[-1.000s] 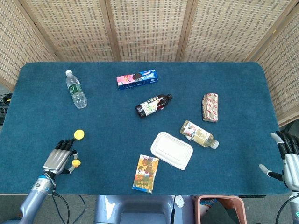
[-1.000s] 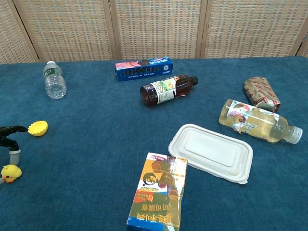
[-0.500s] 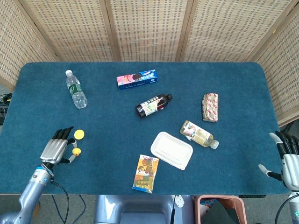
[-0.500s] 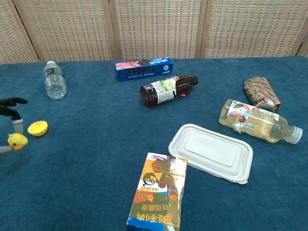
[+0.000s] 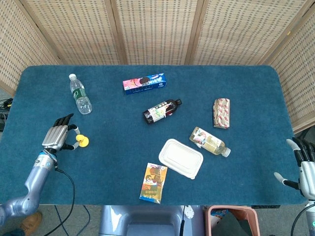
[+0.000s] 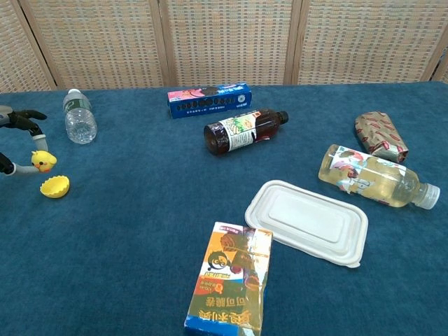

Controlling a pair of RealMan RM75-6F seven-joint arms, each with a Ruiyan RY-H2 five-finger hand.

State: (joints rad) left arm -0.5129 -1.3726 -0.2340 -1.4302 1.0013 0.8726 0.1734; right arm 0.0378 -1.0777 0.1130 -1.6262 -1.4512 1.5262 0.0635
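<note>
My left hand (image 5: 55, 134) hovers over the left side of the blue table (image 5: 236, 78) and pinches a small yellow toy duck (image 6: 43, 161) between thumb and fingertips (image 6: 26, 116). The duck hangs just above a yellow cap (image 6: 54, 186) that lies on the cloth; in the head view the two yellow shapes overlap. A clear water bottle (image 5: 80, 94) lies a short way beyond the hand. My right hand (image 5: 305, 164) stays at the table's right front edge with its fingers spread and nothing in it.
A blue biscuit box (image 5: 144, 83) lies at the back. A dark drink bottle (image 5: 161, 110) lies mid-table, with a patterned wrapped packet (image 5: 221, 112), a pale drink bottle (image 5: 209, 141), a white lidded box (image 5: 180, 158) and a picture carton (image 5: 153, 183) nearby. Wicker screens stand behind.
My left hand lifted the duck off the cloth near the front edge and carried it away from me, to just over the yellow cap. The right hand barely moved.
</note>
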